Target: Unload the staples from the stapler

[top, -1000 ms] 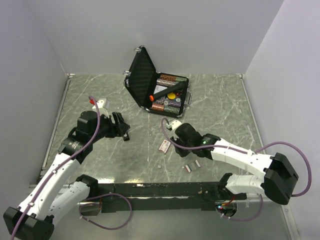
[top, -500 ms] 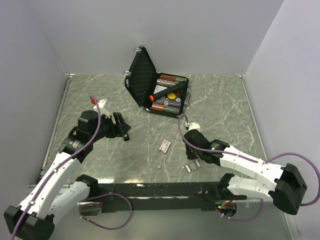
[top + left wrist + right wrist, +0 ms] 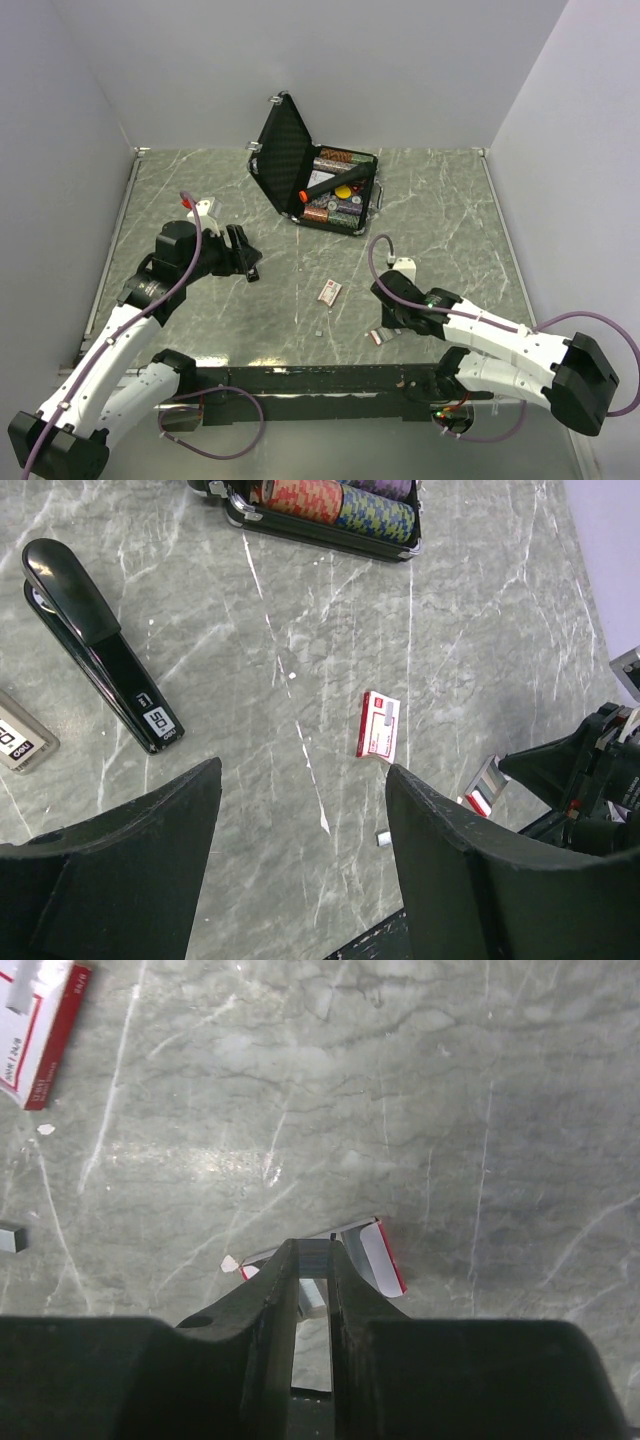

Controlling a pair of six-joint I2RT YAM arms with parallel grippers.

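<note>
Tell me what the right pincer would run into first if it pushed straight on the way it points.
The opened red-and-white box, which lies on the table just at the tips of the right pincer. Whether they already touch, I cannot tell.

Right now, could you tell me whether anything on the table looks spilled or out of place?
A small white and red cardboard box lies opened out at the right gripper, and one short silvery staple strip sits loose on the marble table, apart from the black stapler.
</note>
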